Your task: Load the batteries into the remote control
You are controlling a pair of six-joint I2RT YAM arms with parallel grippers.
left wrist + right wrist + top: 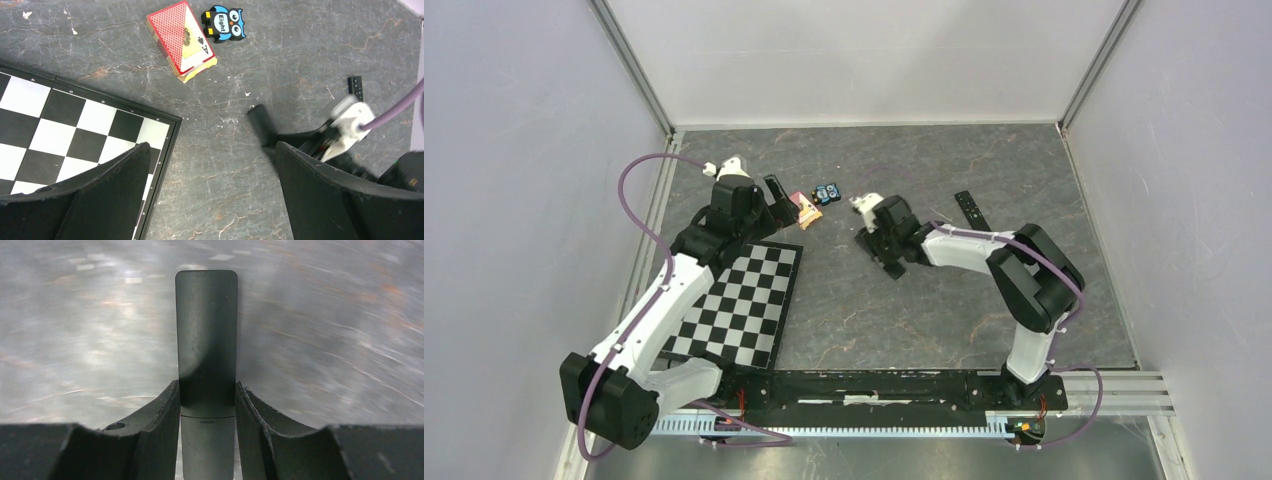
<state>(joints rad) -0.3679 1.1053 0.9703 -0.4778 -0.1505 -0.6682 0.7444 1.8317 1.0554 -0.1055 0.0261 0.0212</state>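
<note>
The worktop (310,45) looks like matt dark-grey stone, marbled with pale and rusty veins. The remote (206,340) is smooth black plastic with a soft satin sheen, while the fingers (150,430) of the right claw (207,392) are matt black with rough, grainy edges. At lower left of the left wrist view the chessboard (75,125) looks smooth and faintly glossy; the card pack (180,40) above it is printed paperboard.

Remote (206,340) — slim, black, smooth face up, one seam across — sits lengthwise, gripped between the right gripper (207,392) fingers, rounded end toward 12 o'clock. Second remote (969,212) lies flat at its 2 o'clock, seen from the top.
</note>
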